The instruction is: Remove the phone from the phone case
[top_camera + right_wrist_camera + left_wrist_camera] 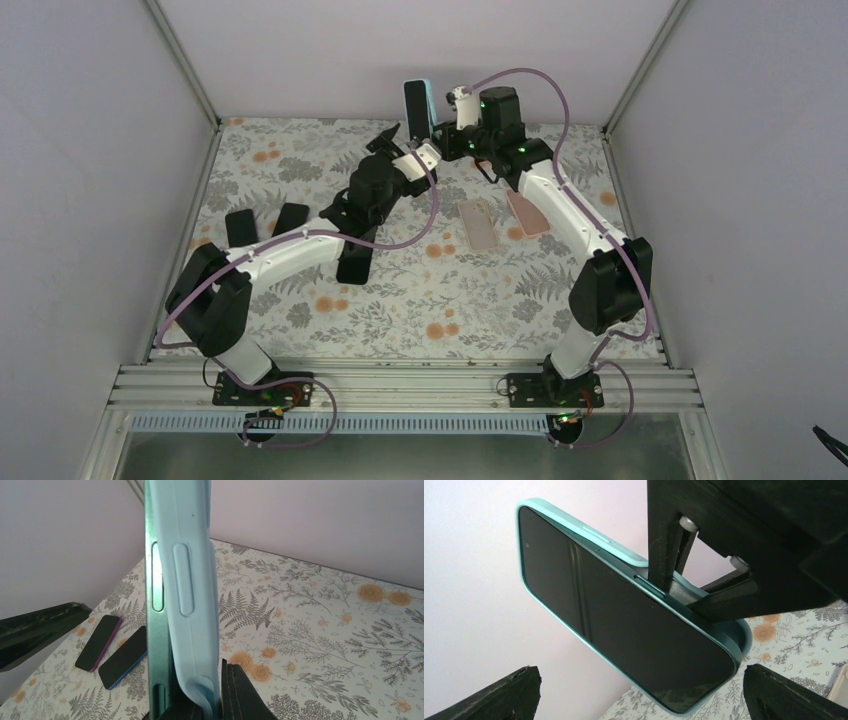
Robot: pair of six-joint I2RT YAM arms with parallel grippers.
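Observation:
The phone (414,103), black screen with a teal frame, sits in a light blue phone case (427,100), held upright in the air near the back wall. My right gripper (446,135) is shut on its lower end. In the right wrist view the case (192,580) bulges away from the phone's teal edge (156,605) just above my right gripper (215,705). My left gripper (395,140) is open beside it. In the left wrist view the phone's screen (624,620) faces the camera, and its lower corner hangs above the gap of my left gripper (639,700), not touching the fingertips (499,695).
Two dark phones (240,225) (290,218) lie at the table's left, also in the right wrist view (97,642) (122,657). A black phone (355,262) lies under my left arm. Two pink cases or phones (478,222) (528,212) lie at centre right. The back wall is close behind.

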